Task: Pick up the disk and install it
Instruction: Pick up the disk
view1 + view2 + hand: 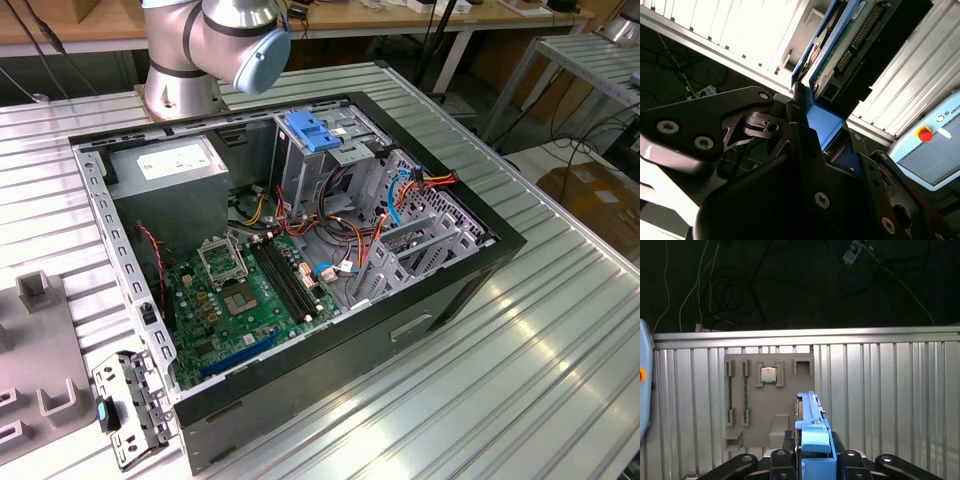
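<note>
Held fast: the gripper (812,441) (826,125) is closed on the disk (809,410) (850,45). Its black fingers (807,150) clamp either side of the drive's blue bracket (816,437), with no gap showing between pad and plastic. In the first wrist view the disk juts straight out ahead of the fingers, edge-on. The second wrist view shows its green circuit-board face and a row of connector pins.

Beyond the drive, in the first wrist view, the ribbed metal bench (890,390) carries a grey fixture plate (740,425) with a processor chip (769,374) seated in it. Bare ribs run from the plate to the bench's far edge, past which cables (725,290) lie on a dark floor. A pale pendant (927,155) with a red button sits near the bench edge in the second wrist view.

In the exterior view a loose metal bracket (130,405) lies near the bench's near corner, just beside the open computer case (330,360). Inside the case the motherboard (250,290) lies nearest. A power supply (170,160) with a white sticker fills the far corner on the exterior view's left, and a drive cage (315,135) with a blue handle stands beside it. A wide strip of bare ribs separates the case from the bench edge on the exterior view's right. The arm (215,40) is mounted at the far edge, just behind the case.
</note>
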Robot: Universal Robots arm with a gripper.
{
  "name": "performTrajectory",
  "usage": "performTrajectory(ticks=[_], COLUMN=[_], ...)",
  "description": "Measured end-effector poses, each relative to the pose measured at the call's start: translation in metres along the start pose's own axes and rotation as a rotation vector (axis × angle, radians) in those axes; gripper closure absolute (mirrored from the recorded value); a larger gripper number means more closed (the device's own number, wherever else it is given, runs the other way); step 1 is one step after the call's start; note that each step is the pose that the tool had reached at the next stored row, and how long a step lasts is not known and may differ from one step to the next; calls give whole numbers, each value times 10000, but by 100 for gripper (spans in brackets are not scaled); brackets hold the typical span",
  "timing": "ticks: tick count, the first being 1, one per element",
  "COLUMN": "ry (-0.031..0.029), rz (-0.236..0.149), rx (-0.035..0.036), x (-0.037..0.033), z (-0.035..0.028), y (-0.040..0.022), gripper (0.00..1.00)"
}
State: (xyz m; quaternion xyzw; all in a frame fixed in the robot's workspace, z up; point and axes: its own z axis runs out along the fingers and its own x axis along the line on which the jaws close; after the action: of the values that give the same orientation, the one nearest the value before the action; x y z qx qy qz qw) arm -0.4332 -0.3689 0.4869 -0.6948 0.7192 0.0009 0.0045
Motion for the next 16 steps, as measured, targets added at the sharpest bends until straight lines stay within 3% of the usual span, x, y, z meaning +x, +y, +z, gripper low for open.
performTrajectory(ticks=[8,16], ry=[-1,0], rz=[0,0], rx=[1,1], x=[-1,-5], z=[1,1], y=[-50,-140], gripper=[63,63])
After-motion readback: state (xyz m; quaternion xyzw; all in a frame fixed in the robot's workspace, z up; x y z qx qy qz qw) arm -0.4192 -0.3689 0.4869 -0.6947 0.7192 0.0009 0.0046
